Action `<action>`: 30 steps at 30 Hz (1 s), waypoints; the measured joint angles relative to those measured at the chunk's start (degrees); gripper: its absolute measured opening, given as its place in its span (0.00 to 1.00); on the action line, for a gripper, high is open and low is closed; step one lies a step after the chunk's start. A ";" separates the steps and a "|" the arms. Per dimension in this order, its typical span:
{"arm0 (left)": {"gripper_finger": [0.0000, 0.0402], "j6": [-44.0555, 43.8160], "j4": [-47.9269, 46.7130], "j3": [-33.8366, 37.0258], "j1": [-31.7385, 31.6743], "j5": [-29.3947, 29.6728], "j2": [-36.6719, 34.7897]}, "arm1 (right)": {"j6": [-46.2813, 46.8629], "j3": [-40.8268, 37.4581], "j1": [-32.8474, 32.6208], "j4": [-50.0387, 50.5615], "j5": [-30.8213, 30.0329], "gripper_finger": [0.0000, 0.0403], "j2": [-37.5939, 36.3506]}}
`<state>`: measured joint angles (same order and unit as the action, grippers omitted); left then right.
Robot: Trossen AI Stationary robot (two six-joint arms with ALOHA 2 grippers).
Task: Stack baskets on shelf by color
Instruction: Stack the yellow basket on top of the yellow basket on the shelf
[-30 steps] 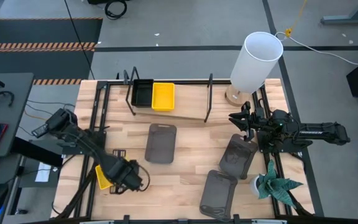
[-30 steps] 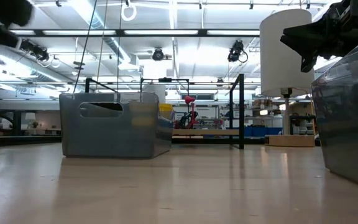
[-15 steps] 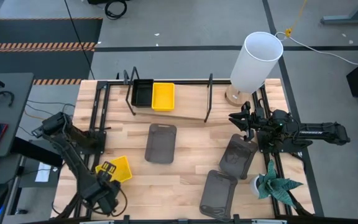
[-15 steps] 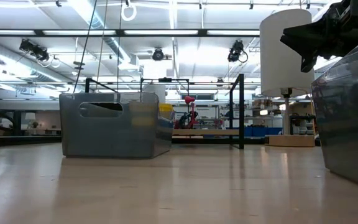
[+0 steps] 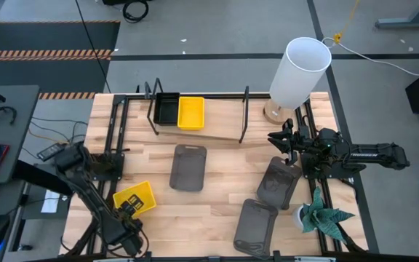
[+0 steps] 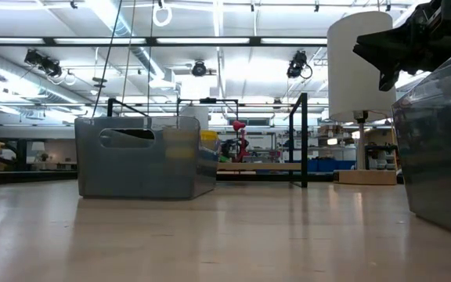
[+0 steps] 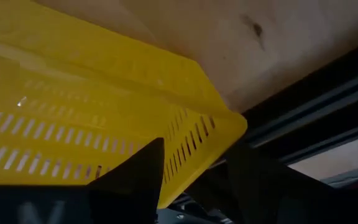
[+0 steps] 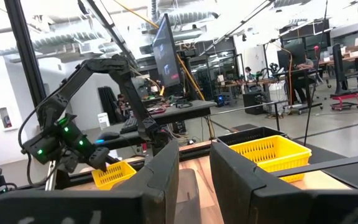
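Observation:
A yellow basket (image 5: 137, 196) lies open side up on the table near its left front corner. My left gripper (image 5: 126, 212) points steeply down at the basket's near end. In the left wrist view its open fingers stand either side of the basket's slotted corner wall (image 7: 194, 134). The shelf (image 5: 213, 129) at the back holds a black basket (image 5: 167, 109) and a yellow basket (image 5: 190, 113) side by side. Three dark grey baskets (image 5: 188, 167) (image 5: 278, 182) (image 5: 255, 225) rest on the table. My right gripper (image 5: 285, 142) waits level at the right, slightly open, holding nothing. My left gripper has one finger (image 7: 135, 180) in front of the yellow basket's slotted wall and the other (image 7: 253, 180) outside its corner, coming from above. Whether either finger touches the wall I cannot tell. The basket lies flat on the table.
A white lamp (image 5: 299, 71) stands at the back right, and a small potted plant (image 5: 318, 218) at the front right. Black metal rails (image 5: 112, 149) run along both table sides. Bare wood lies between the yellow basket and the middle grey basket.
My left gripper has swung toward the table's near left corner, sunk a little and rolled its wrist. The yellow basket, seen as a narrow strip under the gripper a second ago, now lies flat with its open side up.

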<state>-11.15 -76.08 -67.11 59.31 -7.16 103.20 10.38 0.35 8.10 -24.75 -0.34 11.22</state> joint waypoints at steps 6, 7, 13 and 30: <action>0.39 1.67 0.16 0.04 -0.01 5.47 0.91 | -0.01 0.00 0.02 0.00 0.00 0.24 0.00; 0.38 1.35 0.22 0.04 -0.10 8.18 0.93 | 0.00 0.00 0.00 0.00 0.00 0.24 0.00; 0.33 0.56 0.10 0.04 -3.37 19.30 0.93 | -0.01 -0.01 0.00 0.00 0.00 0.24 0.00; 0.31 1.48 10.53 11.22 -10.93 22.13 -7.34 | -0.01 -0.01 0.00 -0.02 0.00 0.24 0.00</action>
<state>-9.67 -65.56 -55.89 48.38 14.97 95.86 10.37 0.34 8.10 -24.77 -0.34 11.22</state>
